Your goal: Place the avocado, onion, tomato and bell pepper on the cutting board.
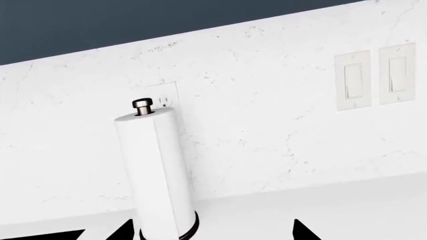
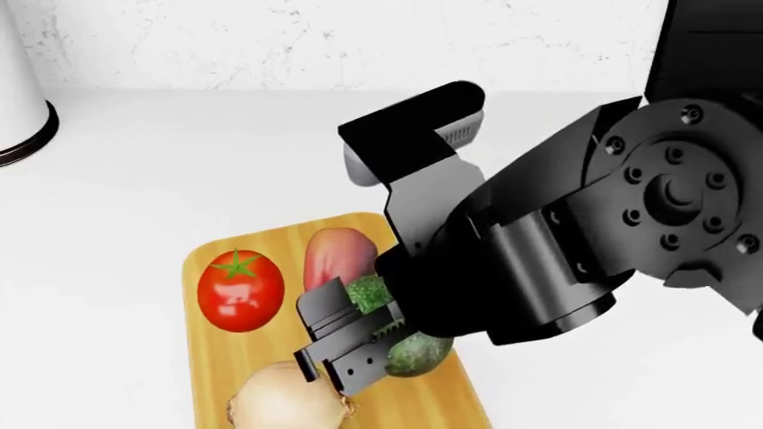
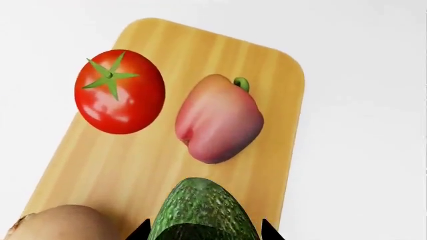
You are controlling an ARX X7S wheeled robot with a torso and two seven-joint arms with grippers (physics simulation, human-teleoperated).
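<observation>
1. Head view, nearest the robot: the onion (image 2: 286, 399) lies at the near end of the cutting board (image 2: 209, 366), a pale tan bulb partly cut off by the frame edge.
2. Just beyond it, the right claw (image 2: 354, 340) is clamped on the avocado (image 2: 412, 351); the dark green bumpy fruit shows between the black fingers (image 2: 339, 315), over the board's near right part. Whether it touches the wood cannot be told.
3. In the right wrist view the avocado (image 3: 202, 210) fills the space between the two dark fingertips (image 3: 140, 232), with the onion (image 3: 63, 222) just beside it.
4. Further along the board, the bell pepper (image 2: 338, 255) lies on its side, pinkish red, close behind the claw; the right wrist view shows its small green stem pointing away (image 3: 219, 119).
5. The tomato (image 2: 241, 288) sits beside the pepper, apart from it, green cap up; it rests near the board's left edge (image 3: 120, 91).
6. The board (image 3: 280, 100) lies on the white tabletop (image 2: 143, 170).
7. Far off, at the back left of the tabletop, stands a paper towel holder (image 2: 18, 98); the left wrist view shows it upright (image 1: 157, 170) before a marbled white wall (image 1: 280, 120) with an outlet (image 1: 162, 95) and two light switches (image 1: 373, 77).
8. Left claw: only dark tips (image 1: 303, 231) show at the frame edge, so whether it is released or clenched cannot be told.
</observation>
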